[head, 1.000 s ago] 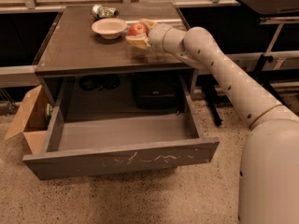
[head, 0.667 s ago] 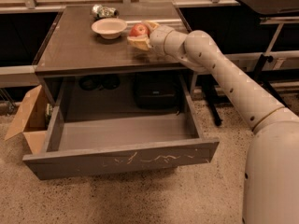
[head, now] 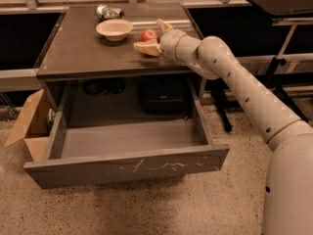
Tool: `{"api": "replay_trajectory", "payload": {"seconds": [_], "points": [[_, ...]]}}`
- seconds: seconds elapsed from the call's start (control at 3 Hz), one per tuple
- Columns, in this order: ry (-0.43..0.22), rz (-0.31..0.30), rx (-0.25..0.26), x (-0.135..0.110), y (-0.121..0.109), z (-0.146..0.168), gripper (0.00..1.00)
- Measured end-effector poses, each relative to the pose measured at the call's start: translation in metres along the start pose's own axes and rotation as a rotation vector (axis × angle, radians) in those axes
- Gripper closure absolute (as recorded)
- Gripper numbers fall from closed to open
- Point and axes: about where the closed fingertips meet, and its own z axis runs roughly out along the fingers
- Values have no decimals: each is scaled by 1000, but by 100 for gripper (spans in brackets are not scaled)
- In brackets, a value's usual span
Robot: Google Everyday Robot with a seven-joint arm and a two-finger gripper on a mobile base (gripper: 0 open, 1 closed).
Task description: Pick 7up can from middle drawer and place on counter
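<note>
The red-orange apple (head: 148,34) sits on the dark grey-brown counter (head: 83,48), right of the middle, next to the pale bowl (head: 114,29). My gripper (head: 150,36) is at the apple, with one pale finger (head: 145,48) in front of it and the other (head: 163,25) behind it. The fingers look spread, with the apple resting on the counter between them. The wide grey middle drawer (head: 132,166) is pulled out below; its scratched front panel faces me and its inside shows a black bag and a dark coiled item at the back.
A shiny silver-green can (head: 108,11) lies behind the bowl. A cardboard box (head: 29,124) stands left of the drawer. A black bag (head: 164,97) sits under the table. A black desk (head: 279,1) with thin legs stands at the right.
The fingers have spread, so the rear finger now shows behind the apple. The apple sits a little lower and further right on the counter.
</note>
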Motion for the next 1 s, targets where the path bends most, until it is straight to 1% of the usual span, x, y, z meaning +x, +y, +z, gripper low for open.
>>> {"api": "replay_trajectory", "payload": {"seconds": [0.33, 0.67, 1.0], "points": [[-53, 16, 10, -3, -5, -13, 0], [-103, 16, 40, -11, -11, -31, 0], [-154, -20, 129, -34, -19, -76, 0]]}}
